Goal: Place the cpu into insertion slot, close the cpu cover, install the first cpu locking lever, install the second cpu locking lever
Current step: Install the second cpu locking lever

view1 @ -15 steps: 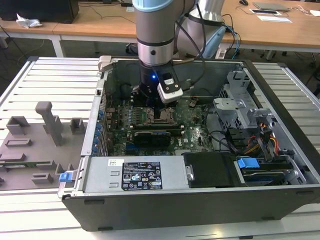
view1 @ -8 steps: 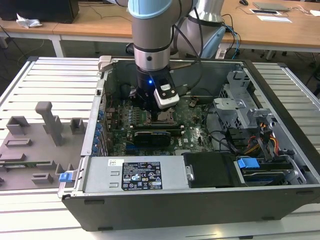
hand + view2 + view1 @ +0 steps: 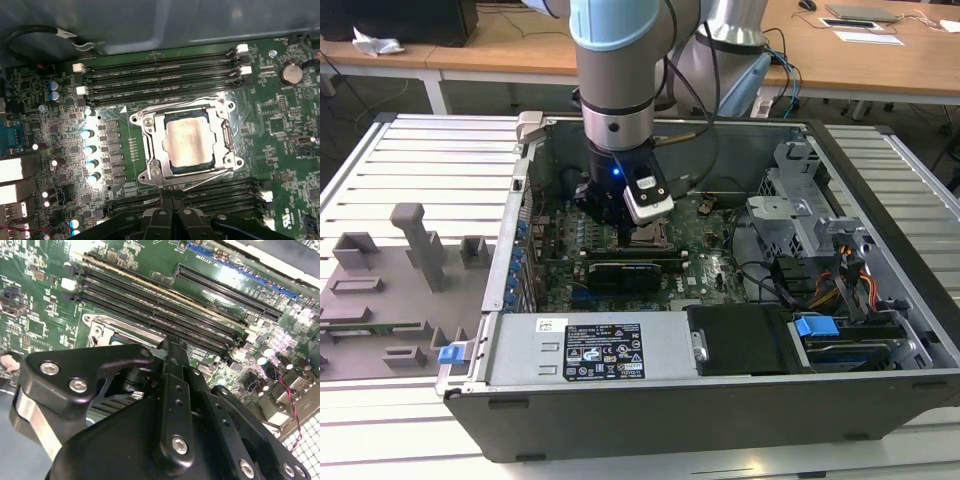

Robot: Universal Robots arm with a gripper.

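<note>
The gripper [image 3: 171,209] hangs low inside the open computer case [image 3: 880,300], its black fingers [image 3: 165,210] pressed together with no gap showing between them and nothing held, as both wrist views show. In the first wrist view the fingertips sit just beside the insertion slot [image 3: 186,137], at the edge that borders one bank of memory slots [image 3: 200,192]; whether they touch the board or a lever cannot be told.

The cpu [image 3: 189,141], a dull silver-grey square, lies flat in the insertion slot. The cpu cover [image 3: 150,145], a thin silver frame, lies down around the cpu, its window leaving the metal top exposed. Thin wire levers run along the edges of the insertion slot; whether they are latched cannot be told.

A second bank of long black memory slots [image 3: 160,75] runs on the far side of the insertion slot from the gripper. The green motherboard [image 3: 280,125] surrounds the insertion slot, with a row of small capacitors [image 3: 89,150] near one side and a coin cell [image 3: 289,73] well apart on the other.

In the exterior view the gripper [image 3: 632,232] stands upright over the motherboard [image 3: 560,255], and a grey fixture tray [image 3: 380,300] lies outside the case at the exterior view's left.
</note>
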